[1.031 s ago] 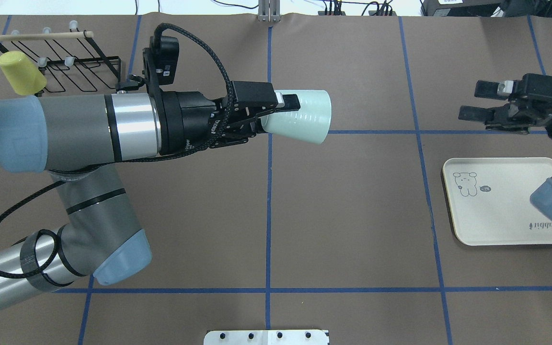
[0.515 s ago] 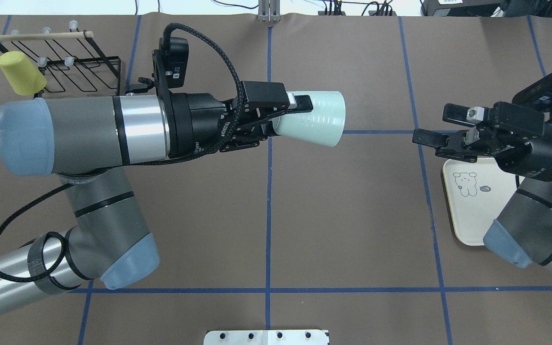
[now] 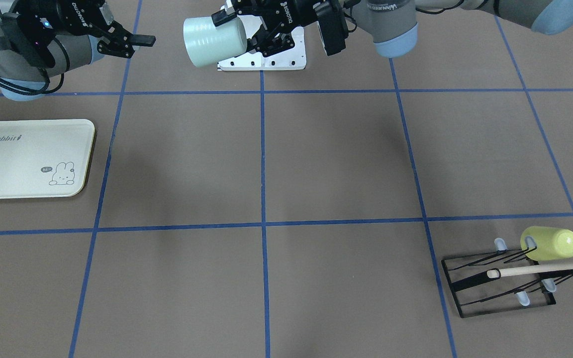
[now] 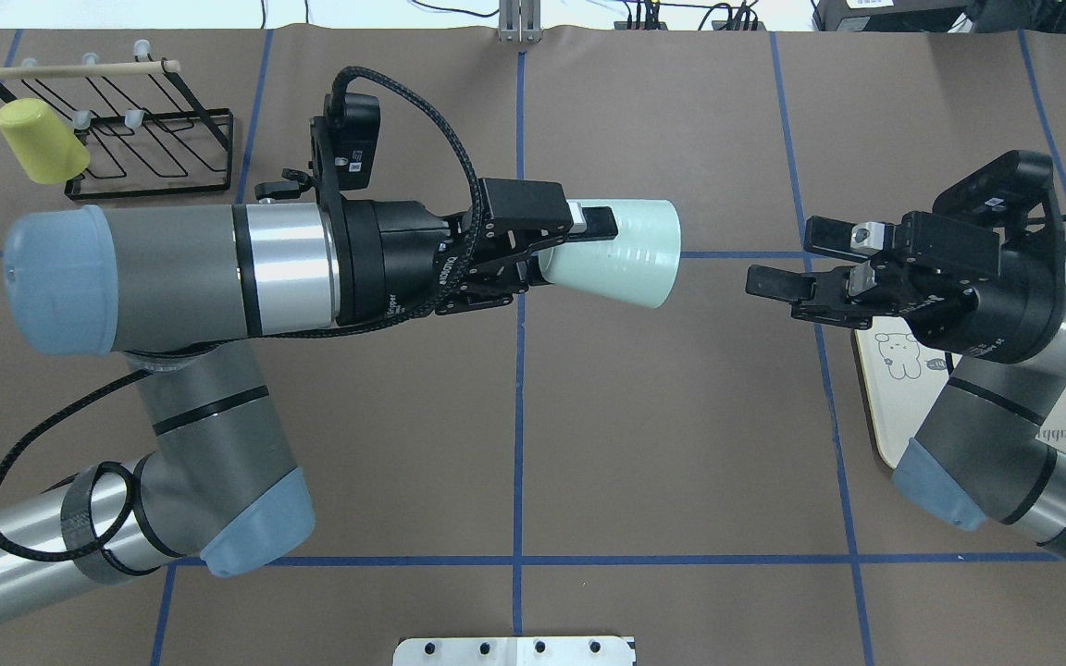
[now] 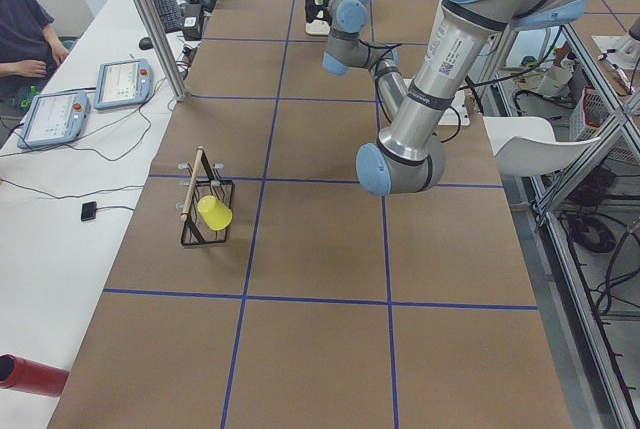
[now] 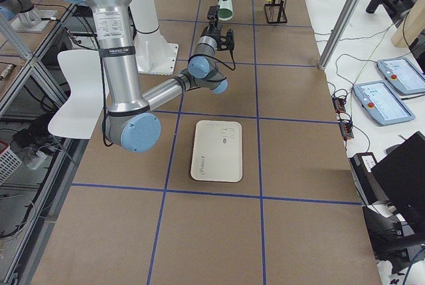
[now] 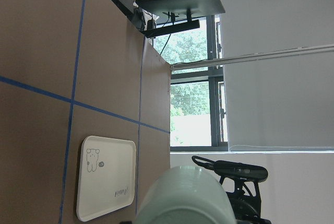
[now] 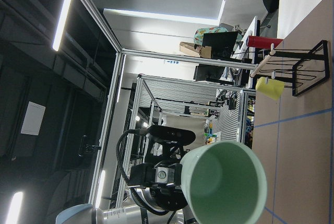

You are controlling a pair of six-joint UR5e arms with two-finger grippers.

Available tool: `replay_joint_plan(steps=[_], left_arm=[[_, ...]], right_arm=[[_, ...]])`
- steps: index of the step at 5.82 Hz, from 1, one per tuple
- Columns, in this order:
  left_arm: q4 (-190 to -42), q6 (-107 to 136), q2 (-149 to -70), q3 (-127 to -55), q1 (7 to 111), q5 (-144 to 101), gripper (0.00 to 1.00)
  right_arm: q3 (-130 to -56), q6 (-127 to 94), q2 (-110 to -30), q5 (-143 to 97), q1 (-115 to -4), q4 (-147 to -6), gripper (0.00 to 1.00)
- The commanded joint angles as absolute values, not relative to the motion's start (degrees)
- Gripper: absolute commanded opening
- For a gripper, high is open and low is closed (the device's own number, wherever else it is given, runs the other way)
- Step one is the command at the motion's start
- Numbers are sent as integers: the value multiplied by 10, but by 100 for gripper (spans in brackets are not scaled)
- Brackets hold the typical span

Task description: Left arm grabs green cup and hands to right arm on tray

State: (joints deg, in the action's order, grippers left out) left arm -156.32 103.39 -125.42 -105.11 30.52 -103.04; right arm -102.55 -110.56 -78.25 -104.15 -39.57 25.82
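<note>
My left gripper (image 4: 575,250) is shut on the narrow base end of the pale mint-green cup (image 4: 630,254) and holds it sideways in the air over the table's centre line, mouth toward the right arm. The cup also shows in the front view (image 3: 214,41) and in the right wrist view (image 8: 224,185), where I look into its mouth. My right gripper (image 4: 785,257) is open and empty, level with the cup, a short gap from its rim. The cream tray (image 4: 889,407) lies on the table under the right arm and is partly hidden by it. It shows whole in the front view (image 3: 18,164).
A black wire rack (image 4: 149,148) stands at the far left with a yellow-green cup (image 4: 41,141) hung on it. A white base plate (image 4: 514,650) sits at the near edge. Blue tape lines grid the brown table cover.
My left arm has held the green cup almost still. My right arm has swung in from the right edge toward the cup, gripper still open, and now covers part of the tray.
</note>
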Motion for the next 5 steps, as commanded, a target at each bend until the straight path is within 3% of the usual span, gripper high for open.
replay_joint_plan(steps=[1,5], left_arm=[[-1563,1034,-1253,-1055,294,-1049,17],[-1564,1048,-1259,-1059,294,-1064,17]], right_arm=[[-1033,-1105,-739,-1039,-396,196,99],[-1034,-1105,-739,-1029,-394,192,97]])
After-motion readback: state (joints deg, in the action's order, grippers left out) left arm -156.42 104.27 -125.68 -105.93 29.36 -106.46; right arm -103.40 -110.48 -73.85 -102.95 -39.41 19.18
